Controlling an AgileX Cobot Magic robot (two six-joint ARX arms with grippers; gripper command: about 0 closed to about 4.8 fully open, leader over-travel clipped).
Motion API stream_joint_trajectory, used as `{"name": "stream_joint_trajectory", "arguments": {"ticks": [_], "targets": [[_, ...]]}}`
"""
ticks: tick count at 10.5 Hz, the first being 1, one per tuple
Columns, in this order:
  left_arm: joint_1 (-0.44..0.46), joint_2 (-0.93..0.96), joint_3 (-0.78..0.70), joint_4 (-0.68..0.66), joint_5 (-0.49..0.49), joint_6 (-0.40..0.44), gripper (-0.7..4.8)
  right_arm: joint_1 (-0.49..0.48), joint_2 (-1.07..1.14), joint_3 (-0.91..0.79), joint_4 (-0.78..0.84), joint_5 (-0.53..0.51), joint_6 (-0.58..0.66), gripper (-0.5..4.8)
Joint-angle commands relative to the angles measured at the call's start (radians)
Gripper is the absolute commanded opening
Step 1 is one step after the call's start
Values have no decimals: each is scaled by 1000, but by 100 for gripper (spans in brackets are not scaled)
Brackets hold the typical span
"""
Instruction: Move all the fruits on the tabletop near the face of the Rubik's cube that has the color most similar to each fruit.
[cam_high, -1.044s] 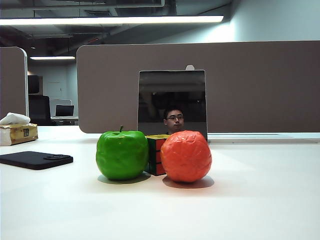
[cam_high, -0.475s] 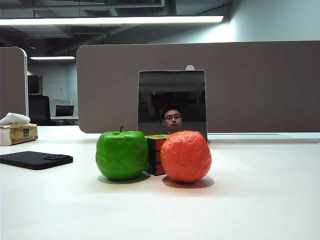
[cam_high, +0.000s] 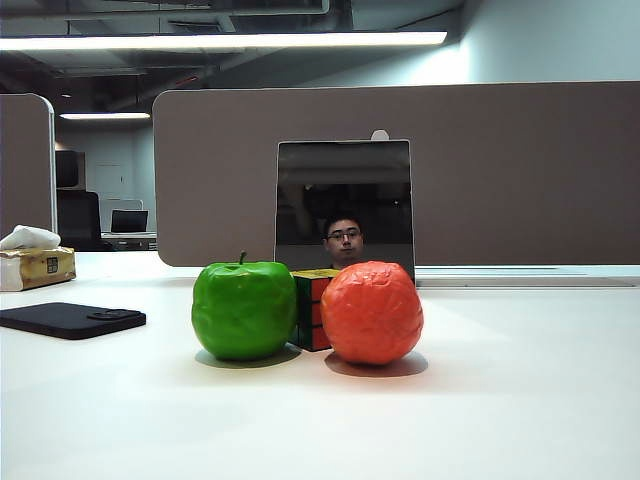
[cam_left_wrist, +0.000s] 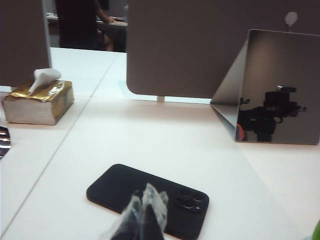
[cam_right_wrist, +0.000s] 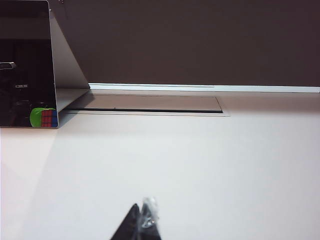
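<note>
On the plain white table (cam_high: 520, 400), a glossy bright-green apple with a dark stem (cam_high: 244, 309) and a wrinkled orange-red round fruit (cam_high: 372, 312), flanking a small black-edged Rubik's cube (cam_high: 311, 309) wedged between and slightly behind them, touching or nearly touching both; yellow top and red-orange front stickers showing. Behind the trio, an upright mirror panel (cam_high: 344, 205) before a brown partition. Off to the left, a flat black phone (cam_high: 70, 319) and a gold tissue box (cam_high: 37, 265). Neither claw visible from the exterior camera. Left claw (cam_left_wrist: 142, 220) with plastic-wrapped tips pressed together, holding nothing, poised over the black phone, well apart from the fruits; only a sliver of green at that picture's corner. Right claw (cam_right_wrist: 141, 222) likewise closed and empty, above bare table, far from the fruits; apple and cube seen there only as a reflection in the mirror.
</note>
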Motion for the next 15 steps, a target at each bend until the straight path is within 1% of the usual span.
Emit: {"name": "stream_joint_trajectory", "arguments": {"ticks": [1,2,3,5,6,7,15], "targets": [[-14,1,2,-1,-18,0,-5,1,0,2,10,-2,2,-1],[-15,1,2,-1,-11,0,-5,1,0,2,10,-2,6,-1],[-15,1,2,-1,35,1,-5,1,0,2,10,-3,6,-1],[-15,1,2,-1,34,1,-5,1,0,2,10,-6,6,-1],[-14,1,2,0,31,0,-5,1,0,2,10,-51,5,-1],[-14,1,2,0,31,0,-5,1,0,2,10,-63,5,-1],[-14,1,2,-8,34,0,-5,0,-1,3,10,-65,5,0]]}}
